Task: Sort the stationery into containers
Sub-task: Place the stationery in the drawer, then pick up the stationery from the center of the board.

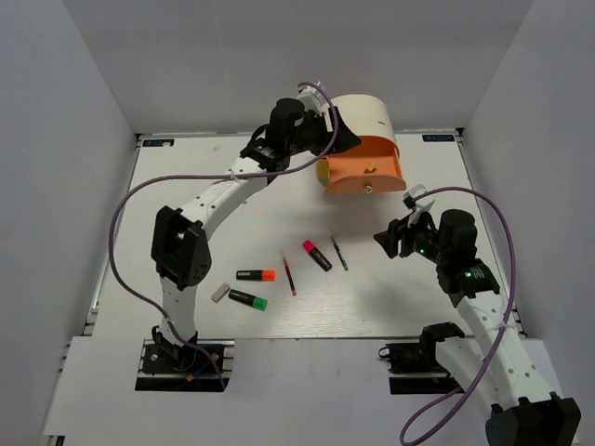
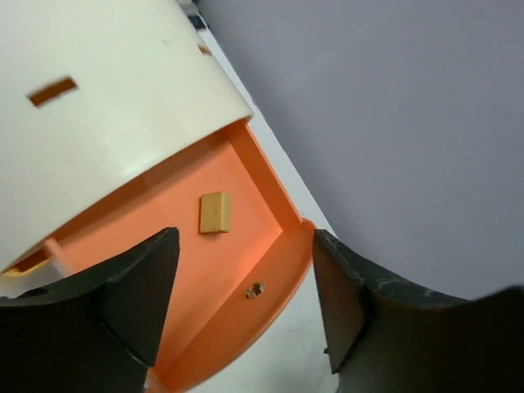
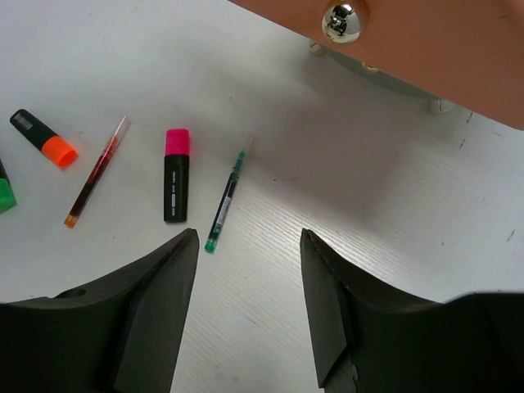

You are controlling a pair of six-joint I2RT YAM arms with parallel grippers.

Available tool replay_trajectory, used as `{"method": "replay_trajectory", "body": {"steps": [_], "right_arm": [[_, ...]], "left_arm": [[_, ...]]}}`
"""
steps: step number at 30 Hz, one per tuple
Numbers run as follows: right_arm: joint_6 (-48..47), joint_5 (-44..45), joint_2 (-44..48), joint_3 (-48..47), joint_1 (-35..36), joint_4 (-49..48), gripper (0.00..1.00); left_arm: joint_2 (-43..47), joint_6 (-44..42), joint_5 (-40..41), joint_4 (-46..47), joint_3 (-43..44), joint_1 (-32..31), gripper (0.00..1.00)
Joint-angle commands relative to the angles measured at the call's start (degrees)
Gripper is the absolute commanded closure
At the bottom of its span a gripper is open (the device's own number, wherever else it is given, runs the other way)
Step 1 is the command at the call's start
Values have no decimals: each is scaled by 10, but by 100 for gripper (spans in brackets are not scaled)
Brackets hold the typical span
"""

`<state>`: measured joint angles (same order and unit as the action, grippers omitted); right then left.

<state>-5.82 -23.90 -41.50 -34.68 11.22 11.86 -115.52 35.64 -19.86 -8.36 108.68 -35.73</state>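
The cream half-cylinder unit (image 1: 367,111) stands at the back with its orange-pink drawer (image 1: 376,156) pulled out. My left gripper (image 1: 340,137) hovers open over the drawer's left end. A tan eraser (image 2: 214,212) lies loose on the drawer floor (image 2: 246,188), beyond the left gripper (image 2: 246,239). My right gripper (image 1: 395,232) is open and empty, well above the table in front of the drawer. On the table lie the pink highlighter (image 1: 316,255), green pen (image 1: 340,253), red pen (image 1: 289,276), orange highlighter (image 1: 256,275), green highlighter (image 1: 248,299) and grey eraser (image 1: 220,293).
In the right wrist view the drawer front (image 3: 434,57) with its metal knob (image 3: 344,20) is just ahead of the right gripper (image 3: 248,237); the green pen (image 3: 225,203) and pink highlighter (image 3: 176,176) lie to its front left. White walls enclose the table.
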Motion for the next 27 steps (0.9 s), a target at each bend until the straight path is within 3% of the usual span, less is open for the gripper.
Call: {"method": "replay_trajectory", "body": {"steps": [1,2,4,7,9,10,11,12,14,17,19,21,22,27], "right_arm": [[-10,2,0,-1,-2,-25,42],[-14,0,2,-3,-2,-24,46],[-30,-8,-1,-6,-4,-21,53],[-61,-25,-10,-16,-3,-2,84],[-69,-27,-32,-20,-2,20,100],[-79,-27,-40,-21,-2,29,100],[-80,-26,-46,-23,-2,51,100],[-84,-26,-70,-25,-2,61,100],[-88,-22,-81,-21,-4,77,100],[-81,-19,-79,-8,-6,63,100],[-76,-19,-79,-7,-4,54,89],[-70,-19,-82,-9,-5,52,82],[-69,-21,-83,-8,-4,48,78],[-67,-13,-82,-11,-6,46,75]], "left_arm": [[109,-2,77,14,-23,5,26],[131,5,95,8,-67,5,44],[215,36,152,3,-128,12,64],[351,108,253,-45,-273,17,98],[425,171,318,-111,-387,17,100],[500,232,336,-133,-456,17,100],[535,267,350,-184,-487,17,99],[570,304,371,-215,-514,17,91],[631,414,385,-276,-578,17,89],[722,549,392,-396,-635,17,63],[755,635,392,-466,-664,17,57],[755,685,374,-517,-671,17,48],[738,704,374,-536,-671,17,39],[612,789,368,-664,-608,17,10]]}}
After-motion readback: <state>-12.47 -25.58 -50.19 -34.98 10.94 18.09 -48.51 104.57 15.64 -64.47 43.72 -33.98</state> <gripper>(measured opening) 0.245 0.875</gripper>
